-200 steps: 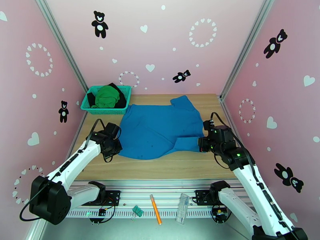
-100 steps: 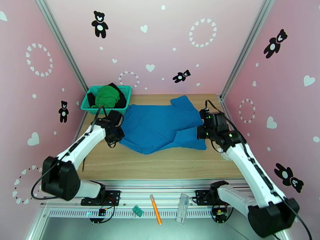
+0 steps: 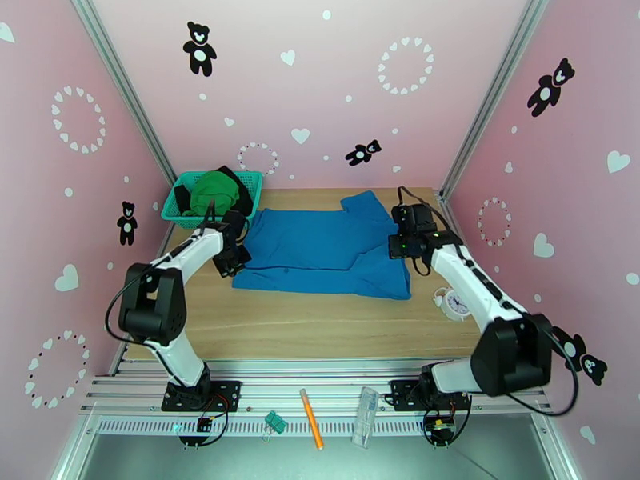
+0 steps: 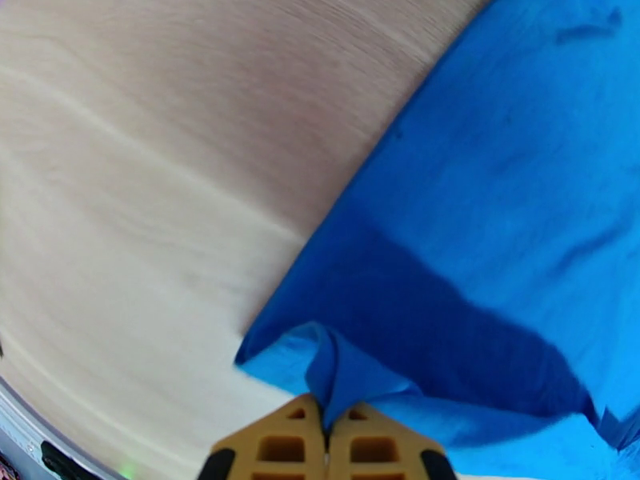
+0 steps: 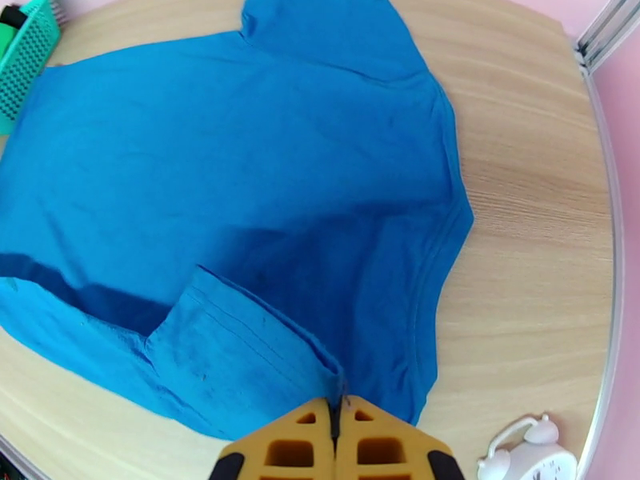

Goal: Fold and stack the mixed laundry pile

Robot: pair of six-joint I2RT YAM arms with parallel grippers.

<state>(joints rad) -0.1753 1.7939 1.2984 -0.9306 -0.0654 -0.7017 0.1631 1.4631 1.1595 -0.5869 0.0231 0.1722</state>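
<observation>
Fold under way on a wooden bench [image 3: 320, 330]: a medium-blue cloth shirt [image 3: 320, 250] lies spread between the two arms, one edge pinched at each side. The left gripper [image 4: 326, 414] has its fingertips drawn almost together on a gathered corner of the cloth, which rises in a small peak just ahead of it. The right gripper [image 5: 338, 410] is clamped tight on the opposite edge, with a doubled sleeve flap lying just to its left and the shirt's body stretching away in front.

A bright green garment [image 3: 212, 194] and a black garment [image 3: 240, 206] sit heaped in a teal plastic mesh basket [image 3: 172, 214] just beyond the left gripper [image 3: 232, 262]. A white alarm clock [image 3: 456, 302] stands on the bench behind the right gripper [image 3: 398, 248], to its outer side.

The step appears to be laying the near half of the shirt over the far half. Done well, both corners would travel forward level and at the same pace, with light tension across the cloth so the crease behind the grippers stays straight. The corners should be lowered onto the far edge before either grip opens. Lifting too little risks dragging the layer underneath.
</observation>
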